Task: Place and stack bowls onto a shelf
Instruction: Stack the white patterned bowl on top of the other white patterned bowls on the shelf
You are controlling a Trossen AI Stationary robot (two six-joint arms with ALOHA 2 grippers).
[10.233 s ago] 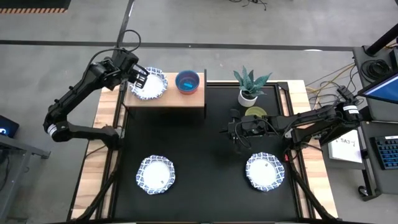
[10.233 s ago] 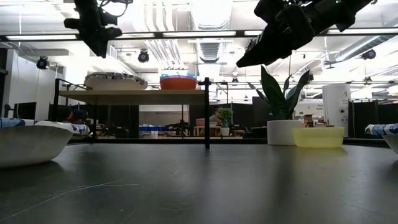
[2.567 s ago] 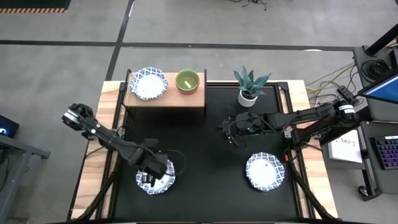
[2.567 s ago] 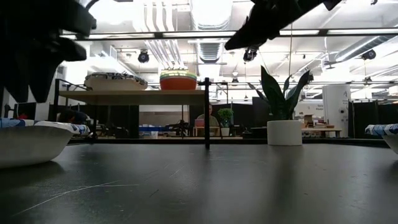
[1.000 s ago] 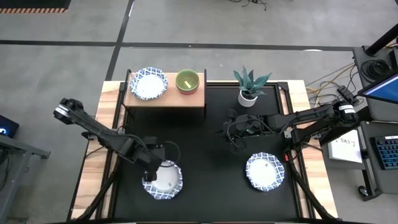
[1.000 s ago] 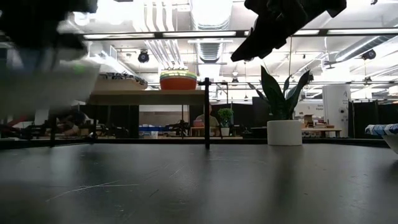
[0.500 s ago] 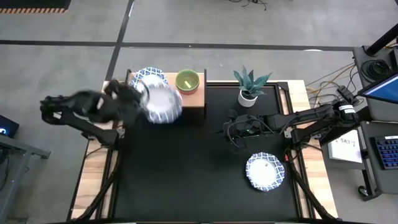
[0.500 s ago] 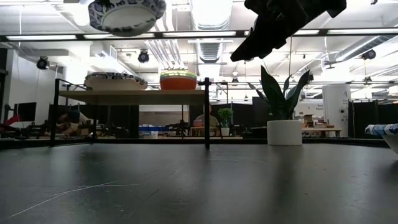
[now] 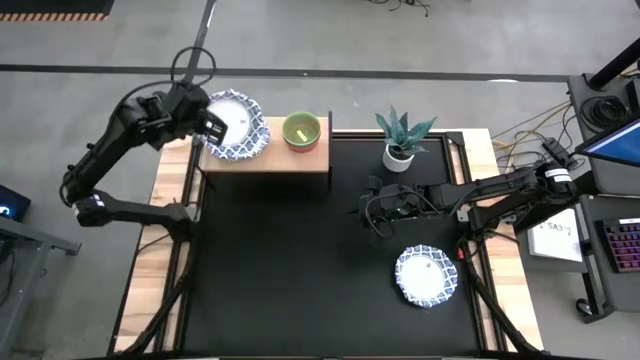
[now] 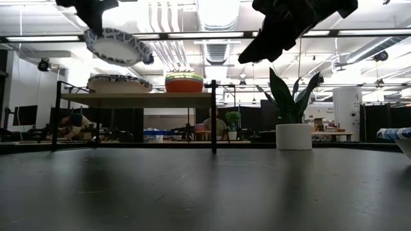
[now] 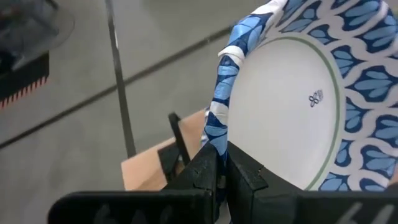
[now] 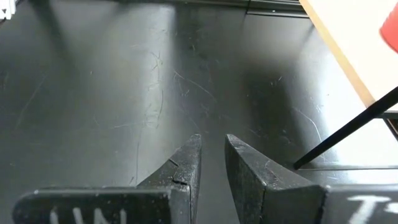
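The left gripper [image 11: 219, 180] pinched the rim of a tilted bowl [image 10: 115, 46] above the bowl [image 10: 119, 83] on the shelf [image 9: 290, 157]. It needed levelling and centring before release. The right gripper [image 12: 212, 163], slightly parted, hovered mid-table.

A blue-rimmed white bowl [image 9: 232, 118], held tilted in the air, hangs over another patterned bowl [image 10: 119, 83] on the shelf [image 9: 268, 158]. A stack topped by a yellow-green bowl [image 9: 301, 130] sits beside it. A third patterned bowl [image 9: 427, 276] lies on the table.
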